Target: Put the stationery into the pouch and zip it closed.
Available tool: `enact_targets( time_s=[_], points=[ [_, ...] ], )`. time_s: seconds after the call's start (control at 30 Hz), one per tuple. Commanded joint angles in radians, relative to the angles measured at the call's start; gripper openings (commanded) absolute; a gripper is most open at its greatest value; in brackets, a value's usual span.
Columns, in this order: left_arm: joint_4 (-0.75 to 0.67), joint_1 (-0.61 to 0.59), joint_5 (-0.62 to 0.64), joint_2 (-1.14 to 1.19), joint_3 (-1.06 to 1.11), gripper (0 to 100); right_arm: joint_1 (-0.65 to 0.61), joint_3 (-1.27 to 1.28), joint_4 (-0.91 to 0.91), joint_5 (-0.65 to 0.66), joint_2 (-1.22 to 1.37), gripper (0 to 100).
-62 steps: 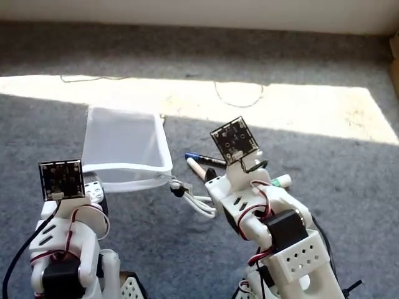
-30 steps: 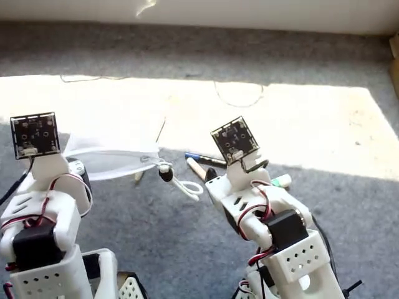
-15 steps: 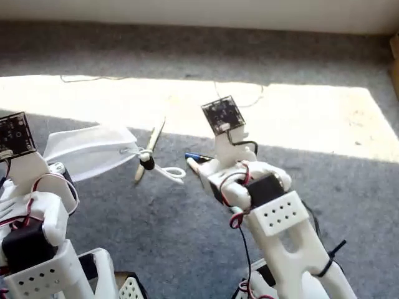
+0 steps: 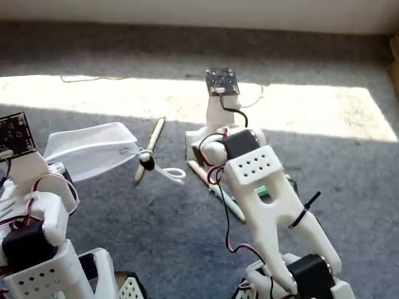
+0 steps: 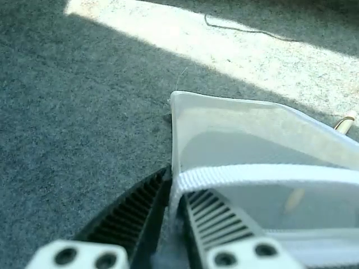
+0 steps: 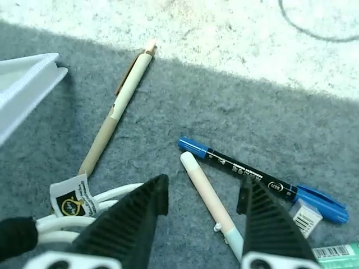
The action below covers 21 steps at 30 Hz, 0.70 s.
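Observation:
My left gripper (image 5: 171,188) is shut on the white webbing edge of the translucent mesh pouch (image 5: 252,145), and holds the pouch (image 4: 87,149) tilted up off the carpet at the left. Its black zip pull (image 4: 146,161) and white cord (image 4: 169,174) hang towards the middle. A beige pen (image 6: 115,106) lies beside the cord. My right gripper (image 6: 203,185) is open just above a cream pen (image 6: 205,196), without touching it. A blue marker (image 6: 258,178) lies just beyond that pen. In the high view the right arm (image 4: 249,168) covers the blue marker.
Grey carpet (image 4: 156,243) covers the floor, crossed by a bright sunlit band (image 4: 312,112). A thin cable (image 4: 240,99) lies in the sunlit part. A green item (image 6: 339,253) sits past the marker's end. A paper tag (image 6: 70,202) hangs on the cord.
The left arm has lifted the pouch off the carpet and pulled it left, dragging the cord along. The right arm has stretched forward over the pens.

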Motion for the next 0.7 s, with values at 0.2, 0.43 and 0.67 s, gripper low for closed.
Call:
enact_targets(
  time_s=[0.2, 0.43, 0.67],
  points=[
    [0.003, -0.012, 0.009, 0.01, -0.054, 1, -0.091, -0.234, -0.022, -0.031, 0.193, 19.8],
    [-0.002, -0.012, 0.009, 0.01, -0.039, 1, -0.124, -0.433, -0.025, -0.331, 0.384, 20.0],
    [-0.002, -0.012, 0.009, 0.008, -0.041, 1, -0.154, -0.653, -0.025, -0.339, 0.591, 20.0]
  ],
)
